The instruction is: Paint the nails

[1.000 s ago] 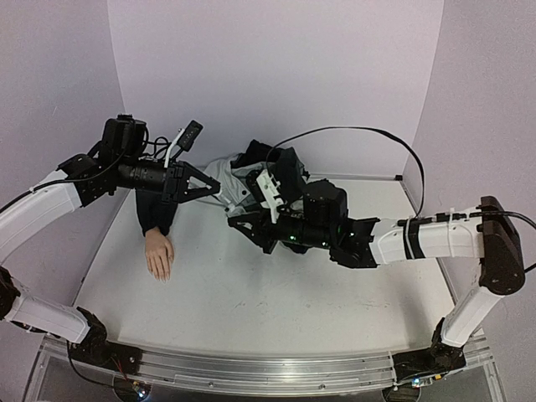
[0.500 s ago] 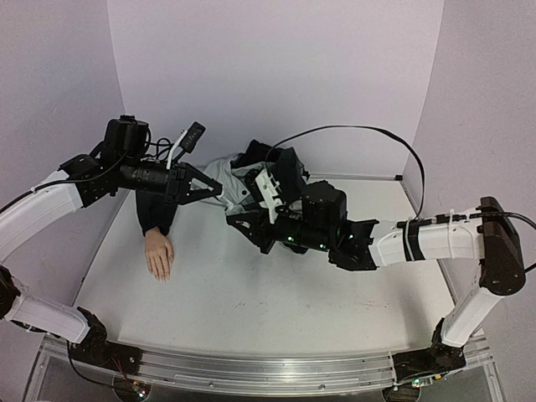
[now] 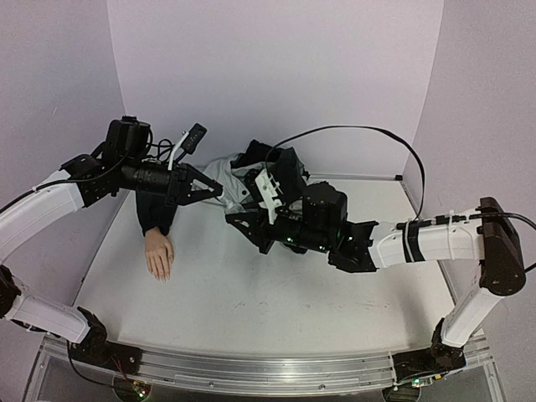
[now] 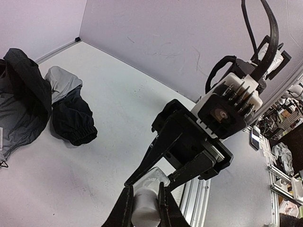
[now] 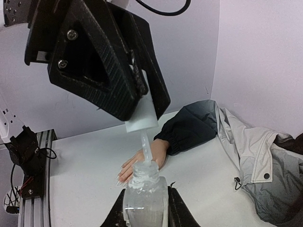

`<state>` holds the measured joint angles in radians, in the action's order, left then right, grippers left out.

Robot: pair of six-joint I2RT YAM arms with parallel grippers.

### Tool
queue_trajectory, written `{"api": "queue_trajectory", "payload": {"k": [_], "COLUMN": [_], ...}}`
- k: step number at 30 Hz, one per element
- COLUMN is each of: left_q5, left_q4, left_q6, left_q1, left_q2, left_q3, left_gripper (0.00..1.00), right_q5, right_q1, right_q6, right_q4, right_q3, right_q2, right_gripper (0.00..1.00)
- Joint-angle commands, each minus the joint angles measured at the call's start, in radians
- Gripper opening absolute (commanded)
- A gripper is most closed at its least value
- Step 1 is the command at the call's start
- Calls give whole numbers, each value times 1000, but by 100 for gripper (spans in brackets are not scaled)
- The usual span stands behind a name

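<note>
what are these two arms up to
The right gripper holds a small clear glass bottle, and the left gripper pinches its white cap, whose brush reaches down to the bottle's mouth. Both are held in the air, away from the mannequin hand, which lies flat near the table's left side, sticking out of a jacket sleeve. The brush is nowhere near the nails yet.

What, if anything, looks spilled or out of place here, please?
Nothing is spilled. Only the crumpled grey-black jacket stands out, bunched at the white table's back, one sleeve over the pale mannequin hand's wrist.
</note>
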<state>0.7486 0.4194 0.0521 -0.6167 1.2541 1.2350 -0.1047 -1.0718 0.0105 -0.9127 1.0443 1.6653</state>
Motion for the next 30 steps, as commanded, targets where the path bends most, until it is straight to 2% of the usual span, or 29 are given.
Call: {"api": "queue_trajectory", "payload": {"k": [1, 22, 27, 30], "left_q5": [8, -29, -88, -151], "left_q4": [-22, 25, 75, 107], "left_q6": [-15, -50, -51, -36], "left_q1": [-7, -43, -49, -52], "left_q2": [10, 42, 66, 89], "left_q3": [8, 25, 51, 78], "left_gripper": [0, 0, 0, 0], "right_q5": [9, 29, 91, 206], "right_q1": [-8, -10, -11, -20], "right_q6": [20, 42, 80, 107], "right_q4": [-94, -101, -78, -81], "right_q3": [12, 30, 46, 69], "right_q2": [-36, -29, -29, -16], "right_gripper": [0, 0, 0, 0]}}
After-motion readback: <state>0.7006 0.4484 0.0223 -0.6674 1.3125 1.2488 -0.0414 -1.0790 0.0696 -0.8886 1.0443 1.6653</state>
